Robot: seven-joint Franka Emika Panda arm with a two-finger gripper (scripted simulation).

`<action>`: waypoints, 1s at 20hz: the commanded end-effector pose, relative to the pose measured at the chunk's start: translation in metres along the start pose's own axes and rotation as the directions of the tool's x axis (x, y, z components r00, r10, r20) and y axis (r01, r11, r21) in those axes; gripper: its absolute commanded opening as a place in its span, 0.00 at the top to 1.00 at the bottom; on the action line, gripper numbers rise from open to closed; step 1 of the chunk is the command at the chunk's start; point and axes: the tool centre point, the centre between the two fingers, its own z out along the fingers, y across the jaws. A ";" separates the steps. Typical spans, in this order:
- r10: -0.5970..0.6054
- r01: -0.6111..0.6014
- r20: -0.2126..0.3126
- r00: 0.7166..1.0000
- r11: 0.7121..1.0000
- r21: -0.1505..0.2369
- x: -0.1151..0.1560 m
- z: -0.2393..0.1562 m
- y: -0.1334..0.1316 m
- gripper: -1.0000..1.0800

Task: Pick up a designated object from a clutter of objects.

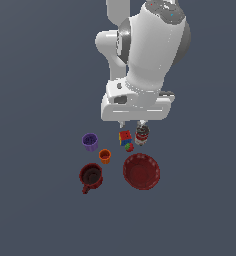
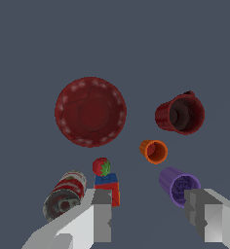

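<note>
The wide, shallow dark-red bowl point(image 1: 141, 171) with a scalloped rim sits on the grey floor, the largest item; it also shows in the wrist view point(image 2: 90, 111). My gripper point(image 1: 132, 122) hangs above the clutter, over the cube and can, apart from the bowl. In the wrist view the gripper point(image 2: 148, 214) is open and empty, its two fingers wide apart. The clutter: purple cup point(image 1: 90, 141), orange cup point(image 1: 105, 156), dark-red mug point(image 1: 90, 176), multicoloured cube point(image 1: 124, 137), small red strawberry point(image 1: 129, 147), can point(image 1: 142, 134).
The arm's white body point(image 1: 145, 55) fills the upper middle of the exterior view and hides the floor behind it. In the wrist view the can point(image 2: 66, 195) and cube point(image 2: 108, 187) lie by one finger, the purple cup point(image 2: 179, 185) by the other.
</note>
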 end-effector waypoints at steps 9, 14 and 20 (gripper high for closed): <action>-0.186 0.185 0.010 0.983 0.967 -0.175 0.021 0.073 -0.035 0.38; -0.293 0.289 0.017 0.956 0.926 -0.244 0.028 0.109 -0.059 0.38; -0.423 0.411 0.029 0.906 0.859 -0.305 0.030 0.152 -0.090 0.38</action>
